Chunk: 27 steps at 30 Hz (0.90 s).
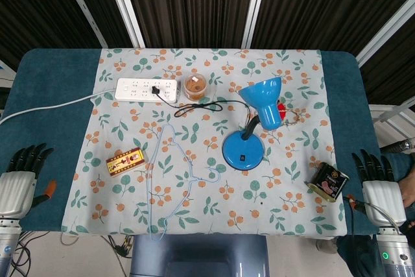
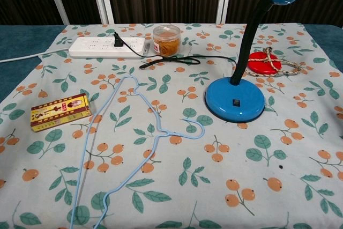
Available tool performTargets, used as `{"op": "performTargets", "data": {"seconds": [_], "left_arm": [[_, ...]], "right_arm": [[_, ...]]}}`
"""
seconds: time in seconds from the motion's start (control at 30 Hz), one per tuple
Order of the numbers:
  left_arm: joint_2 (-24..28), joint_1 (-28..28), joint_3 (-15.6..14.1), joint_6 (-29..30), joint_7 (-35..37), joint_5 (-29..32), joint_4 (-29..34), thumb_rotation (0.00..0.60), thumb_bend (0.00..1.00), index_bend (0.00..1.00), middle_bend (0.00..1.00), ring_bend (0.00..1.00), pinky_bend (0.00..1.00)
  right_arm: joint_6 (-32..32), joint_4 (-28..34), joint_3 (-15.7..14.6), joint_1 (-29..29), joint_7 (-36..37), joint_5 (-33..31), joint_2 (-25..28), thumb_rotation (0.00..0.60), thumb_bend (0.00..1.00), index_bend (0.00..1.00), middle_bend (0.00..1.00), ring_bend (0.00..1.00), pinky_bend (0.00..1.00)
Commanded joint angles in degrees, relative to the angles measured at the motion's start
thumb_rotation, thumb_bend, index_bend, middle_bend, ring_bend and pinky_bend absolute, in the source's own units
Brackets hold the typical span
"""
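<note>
Teal bench (image 1: 58, 76) shows bare on both sides of a flowery cloth (image 1: 285, 205). The left hand (image 1: 19, 176) hovers at the left edge, over the bare teal part, holding nothing, with its dark fingers (image 1: 29, 157) spread and pointing up the bench. The right hand (image 1: 379, 186) hovers at the right edge, also holding nothing, fingers apart.

Closest to the right hand is a small tin (image 1: 329, 181), lying near the cloth's right edge, just beside that hand but not touching it. Closest to the left hand is a flat red and yellow box (image 1: 124, 162), well apart from it, inside the cloth's left edge.

A thin blue hanger (image 1: 170, 186) lies in the middle and reaches down to the near edge. A blue lamp (image 1: 249, 135) stands right of it. Open cloth lies below the lamp, between hanger and tin.

At the far side a white power strip (image 1: 146, 89) lies flat with a black plug in it. Next to it stands a clear jar (image 2: 166, 39) with its lid on, full of brown rubber bands. A red disc with rope (image 2: 265, 61) lies behind the lamp.
</note>
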<state>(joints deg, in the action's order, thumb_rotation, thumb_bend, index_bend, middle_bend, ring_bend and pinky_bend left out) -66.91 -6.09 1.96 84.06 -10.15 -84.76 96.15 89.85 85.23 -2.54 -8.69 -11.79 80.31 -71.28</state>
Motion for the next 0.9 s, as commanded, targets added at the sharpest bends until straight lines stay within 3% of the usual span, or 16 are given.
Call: {"op": "performTargets", "data": {"seconds": [0.03, 0.9], "left_arm": [[0.0, 0.0, 0.0, 0.1, 0.1, -0.1, 0.0, 0.6, 0.36, 0.14, 0.06, 0.06, 0.09], [0.0, 0.0, 0.0, 0.0, 0.2, -0.2, -0.2, 0.6, 0.36, 0.15, 0.06, 0.06, 0.09]], "right_arm": [[-0.5, -0.1, 0.3, 0.2, -0.2, 0.0, -0.2, 0.6, 0.23, 0.04, 0.04, 0.08, 0.0], [-2.7, 1.6, 2.3, 1.7, -0.1, 2.1, 0.0, 0.6, 0.23, 0.04, 0.04, 0.08, 0.0]]}}
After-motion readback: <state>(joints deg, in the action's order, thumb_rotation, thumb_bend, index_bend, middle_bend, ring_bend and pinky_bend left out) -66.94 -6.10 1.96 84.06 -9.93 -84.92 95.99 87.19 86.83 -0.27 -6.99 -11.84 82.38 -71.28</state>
